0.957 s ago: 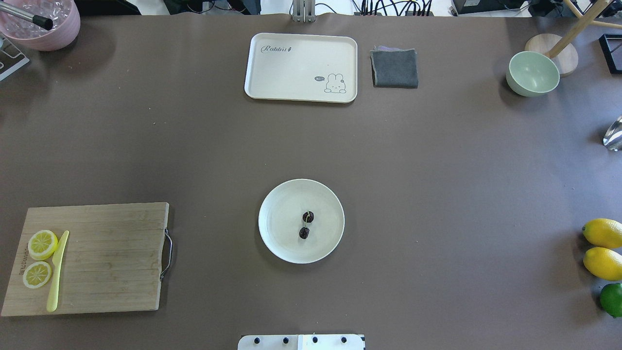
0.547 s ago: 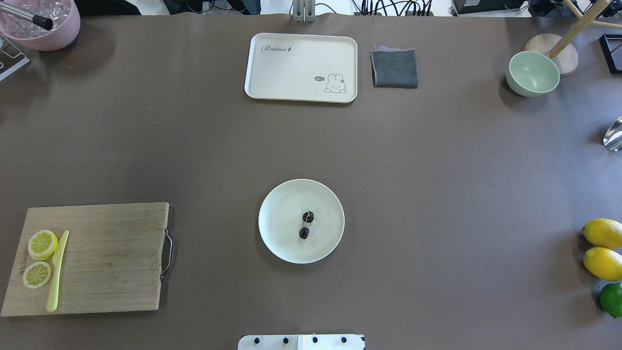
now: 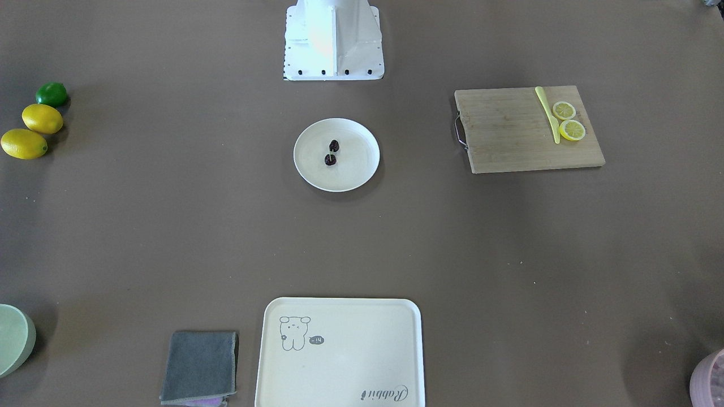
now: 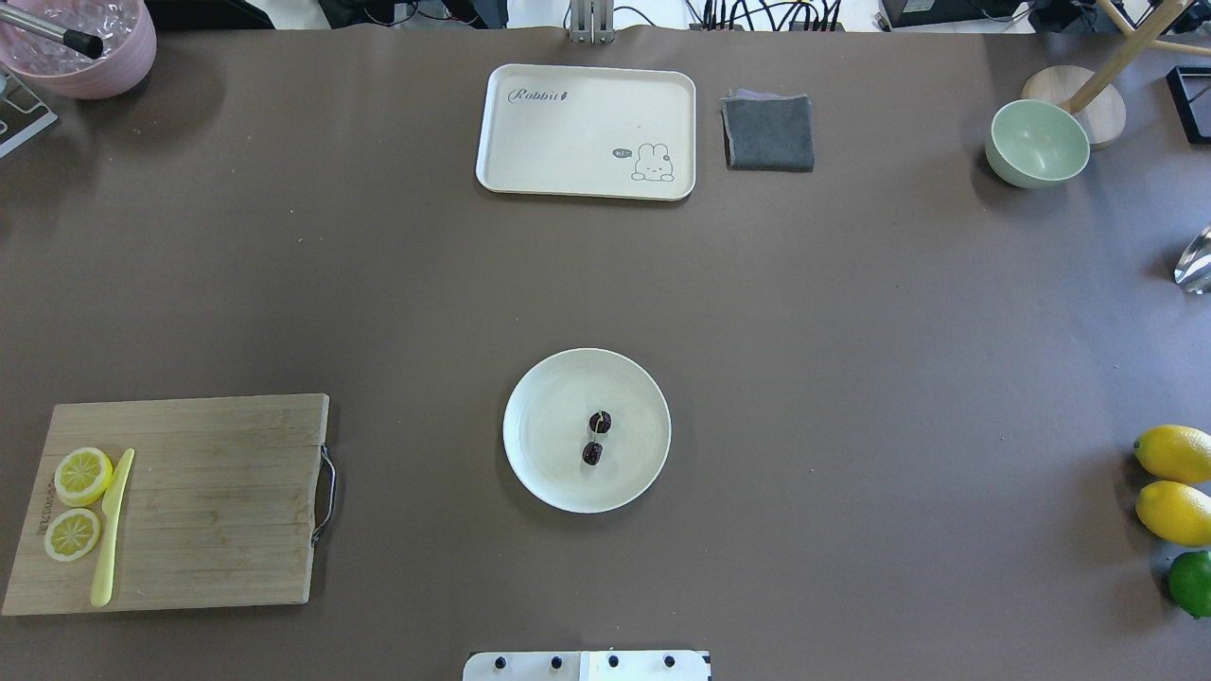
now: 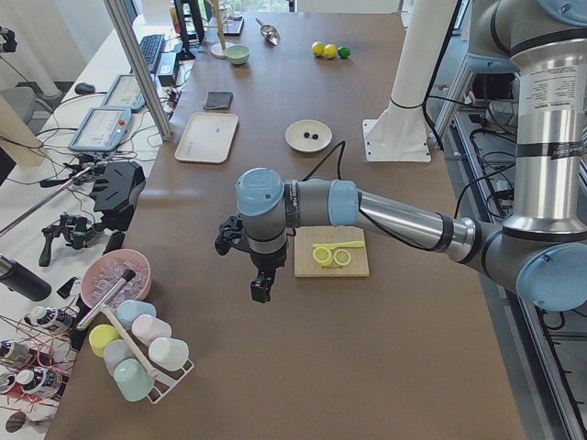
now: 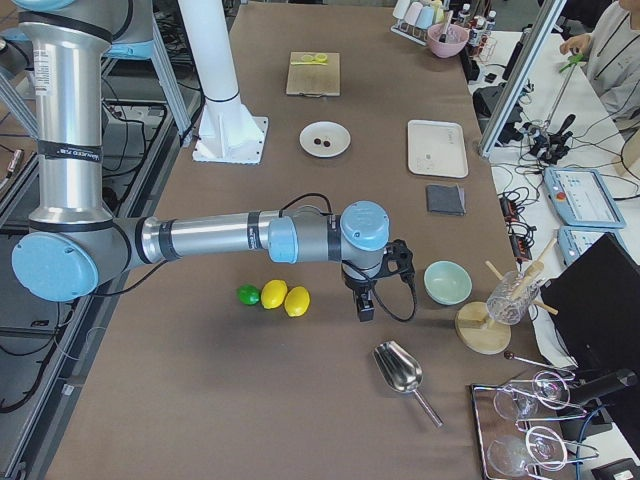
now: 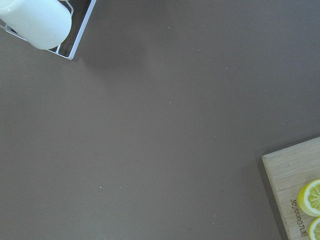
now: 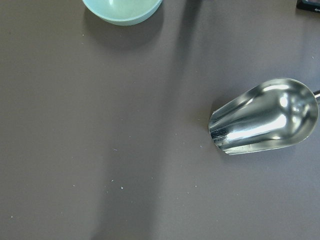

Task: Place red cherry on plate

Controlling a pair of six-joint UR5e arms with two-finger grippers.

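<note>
The red cherry (image 4: 600,421), a pair of tiny dark fruits on one stem, lies on the round cream plate (image 4: 549,435) near the table's middle, a little right of the plate's centre. The front-facing view shows the same cherry (image 3: 334,146) on the plate (image 3: 356,167). Neither arm appears in the overhead or front-facing views. My left gripper (image 5: 261,289) hangs beyond the cutting board at the table's left end, far from the plate. My right gripper (image 6: 366,308) hangs near the lemons at the right end. Whether either is open or shut, I cannot tell.
A bamboo cutting board (image 4: 218,501) carries two lemon slices and a yellow knife. A cream tray (image 4: 587,123), grey cloth (image 4: 768,132) and green bowl (image 4: 1037,142) stand at the far side. Two lemons (image 4: 1173,482) and a lime sit at the right edge, a metal scoop (image 8: 265,117) beyond.
</note>
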